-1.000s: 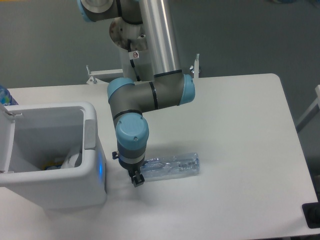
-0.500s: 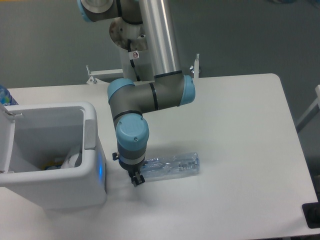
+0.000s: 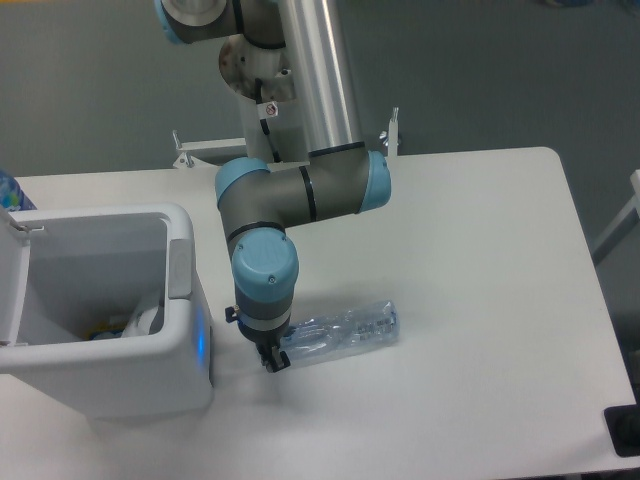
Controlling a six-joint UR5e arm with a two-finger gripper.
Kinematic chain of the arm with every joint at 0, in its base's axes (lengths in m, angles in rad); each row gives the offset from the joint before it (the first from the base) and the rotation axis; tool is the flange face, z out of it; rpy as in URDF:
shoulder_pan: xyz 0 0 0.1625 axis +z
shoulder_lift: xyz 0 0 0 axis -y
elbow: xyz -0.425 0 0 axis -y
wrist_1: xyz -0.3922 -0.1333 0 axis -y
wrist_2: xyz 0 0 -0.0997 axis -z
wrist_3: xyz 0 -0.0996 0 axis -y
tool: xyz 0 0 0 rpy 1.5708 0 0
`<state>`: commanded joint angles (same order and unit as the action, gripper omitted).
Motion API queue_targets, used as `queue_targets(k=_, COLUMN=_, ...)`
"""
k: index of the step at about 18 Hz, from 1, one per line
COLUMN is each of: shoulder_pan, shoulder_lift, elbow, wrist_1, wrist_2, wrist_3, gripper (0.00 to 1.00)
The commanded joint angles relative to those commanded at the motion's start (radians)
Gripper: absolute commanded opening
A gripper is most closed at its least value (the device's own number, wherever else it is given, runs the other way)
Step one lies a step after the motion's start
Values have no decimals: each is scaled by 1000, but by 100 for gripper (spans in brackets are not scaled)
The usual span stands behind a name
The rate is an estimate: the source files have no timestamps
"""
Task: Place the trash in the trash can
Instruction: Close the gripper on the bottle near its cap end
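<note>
A clear, crushed plastic bottle (image 3: 345, 330), the trash, lies on the white table just right of the trash can (image 3: 190, 330). The can is a white boxy bin with a thick rim and a grey tab, open at the top. My gripper (image 3: 272, 357) points straight down at the bottle's left end and looks shut on it; the blue wrist hides most of the fingers. The bottle is tilted, with its right end slightly raised. Some white and yellowish items (image 3: 135, 323) lie at the bottom of the can.
A blue-topped object (image 3: 10, 190) peeks in at the left edge behind the can. A metal bracket (image 3: 290, 145) stands at the table's back edge by the arm's base. A black block (image 3: 625, 430) sits at the table's front right corner.
The bottle's right end has risen and swung slightly towards the back, so it now lies tilted. The gripper has stayed at the bottle's left end.
</note>
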<state>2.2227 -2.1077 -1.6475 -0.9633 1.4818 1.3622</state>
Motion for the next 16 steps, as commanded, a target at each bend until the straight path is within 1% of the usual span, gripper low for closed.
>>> queue_targets(k=4, shoulder_pan=0, shoulder_lift=0, elbow=2, wrist_1=0, wrist_2=-2, wrist_3=-3, gripper=47)
queue_targets(k=10, shoulder_pan=0, shoulder_lift=0, elbow=3, wrist_1=-2, wrist_2=0, wrist_3=-5, gripper=36)
queue_targets(k=16, shoulder_pan=2, shoulder_lift=11, elbow=9, wrist_1=-5, wrist_2=0, wrist_3=-3, gripper=36)
